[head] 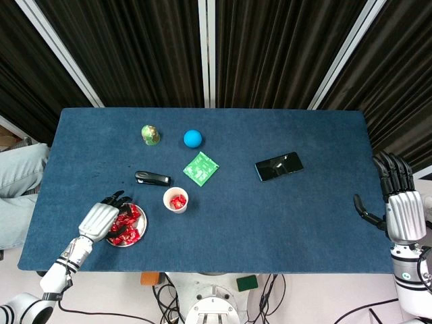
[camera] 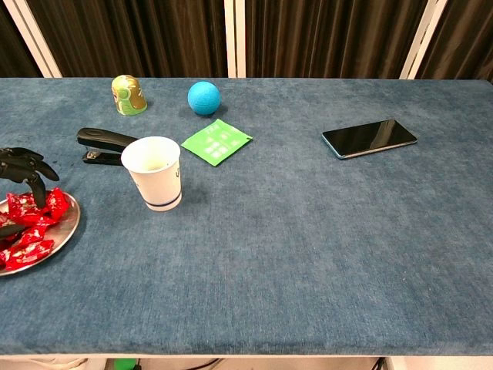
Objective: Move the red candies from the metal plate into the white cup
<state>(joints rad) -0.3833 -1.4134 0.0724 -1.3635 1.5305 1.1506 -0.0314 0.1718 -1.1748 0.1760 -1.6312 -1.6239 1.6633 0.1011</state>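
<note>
Left hand (head: 100, 220): fingers curled down over red candies (head: 128, 225); grasp cannot be told.
Right hand (head: 400, 206): spread, off the counter's (head: 270, 216) right edge.

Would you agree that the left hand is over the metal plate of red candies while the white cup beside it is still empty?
Not quite: the white cup already holds red candy, as the head view shows. The left hand is indeed over the metal plate of red candies.

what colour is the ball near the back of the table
Blue. The ball shows best in the chest view.
</note>
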